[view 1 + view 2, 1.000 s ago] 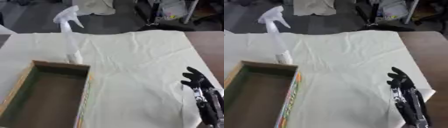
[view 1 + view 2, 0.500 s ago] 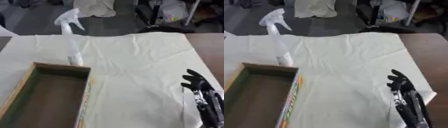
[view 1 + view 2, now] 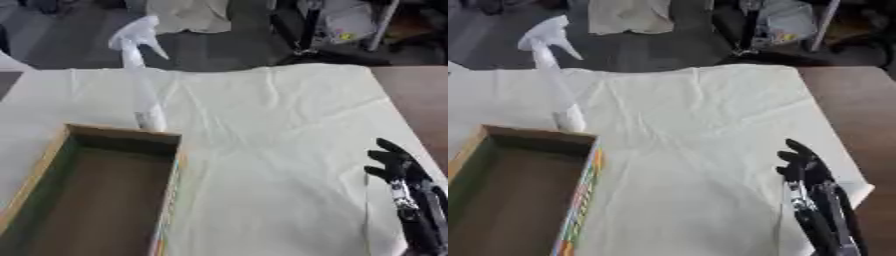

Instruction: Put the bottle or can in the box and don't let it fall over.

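Only the left hand moved; spray bottle (image 3: 140, 75) far from right hand (image 3: 398, 172).

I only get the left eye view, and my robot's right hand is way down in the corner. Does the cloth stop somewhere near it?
Observer: Yes. The right eye view shows the cloth ending in a corner just right of the right hand, with bare brown table beyond it.
Operator: What's on the outside of the box? I mostly see the inside.
Observer: In the right eye view the box shows its outer side wall, printed with coloured stripes, orange and green.
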You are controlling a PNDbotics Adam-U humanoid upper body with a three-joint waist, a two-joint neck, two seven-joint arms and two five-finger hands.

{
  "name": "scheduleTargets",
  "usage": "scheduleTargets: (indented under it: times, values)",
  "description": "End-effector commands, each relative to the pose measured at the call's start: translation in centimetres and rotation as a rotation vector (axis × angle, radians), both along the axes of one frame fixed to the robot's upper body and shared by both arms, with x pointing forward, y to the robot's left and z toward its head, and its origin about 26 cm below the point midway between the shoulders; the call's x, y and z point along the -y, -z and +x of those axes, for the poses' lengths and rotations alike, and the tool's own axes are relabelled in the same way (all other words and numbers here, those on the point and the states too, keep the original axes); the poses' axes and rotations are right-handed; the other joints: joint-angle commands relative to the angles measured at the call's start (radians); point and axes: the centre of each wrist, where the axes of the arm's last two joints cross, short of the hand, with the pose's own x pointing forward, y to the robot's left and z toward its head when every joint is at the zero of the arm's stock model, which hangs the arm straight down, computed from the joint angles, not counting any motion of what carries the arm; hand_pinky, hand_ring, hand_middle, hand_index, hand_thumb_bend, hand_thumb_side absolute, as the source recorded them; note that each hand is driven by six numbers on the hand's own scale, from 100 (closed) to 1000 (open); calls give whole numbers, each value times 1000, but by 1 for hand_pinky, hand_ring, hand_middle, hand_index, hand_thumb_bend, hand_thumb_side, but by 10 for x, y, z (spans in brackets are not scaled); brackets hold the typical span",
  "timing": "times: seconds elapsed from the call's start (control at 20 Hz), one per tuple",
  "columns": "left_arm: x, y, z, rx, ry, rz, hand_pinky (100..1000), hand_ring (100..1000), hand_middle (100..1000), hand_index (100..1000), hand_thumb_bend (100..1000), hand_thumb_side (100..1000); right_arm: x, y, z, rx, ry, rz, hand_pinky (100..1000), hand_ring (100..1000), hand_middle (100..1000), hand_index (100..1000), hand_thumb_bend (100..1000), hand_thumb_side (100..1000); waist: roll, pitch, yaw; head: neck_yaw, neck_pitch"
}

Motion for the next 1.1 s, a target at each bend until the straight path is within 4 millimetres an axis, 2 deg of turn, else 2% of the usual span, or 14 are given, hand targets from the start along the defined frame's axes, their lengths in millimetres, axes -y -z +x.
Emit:
scheduleTargets:
  times: [0.05, 0.3, 0.8, 1.1]
  values:
    - [4, -16, -1, 51, 11, -8, 981, 861, 820, 875, 100, 625, 0, -5, 0, 12, -10, -12, 775, 868, 904, 756, 100, 759, 5, -13, -4, 7, 0]
    - [18, -19, 6, 59, 37, 0, 977, 858, 817, 875, 100, 631, 0, -5, 1, 8, -16, -13, 775, 868, 905, 756, 100, 761, 9, -12, -8, 12, -7]
    - [43, -13, 21, 36, 88, 38, 972, 855, 815, 873, 100, 683, -1, -7, 2, 4, -23, -10, 775, 867, 907, 755, 100, 764, 18, -12, -15, 12, -44]
    - [49, -10, 24, 54, 66, -5, 974, 855, 816, 870, 100, 651, -2, -9, 4, 5, -32, -8, 775, 866, 907, 755, 100, 767, 25, -5, -27, 19, -60]
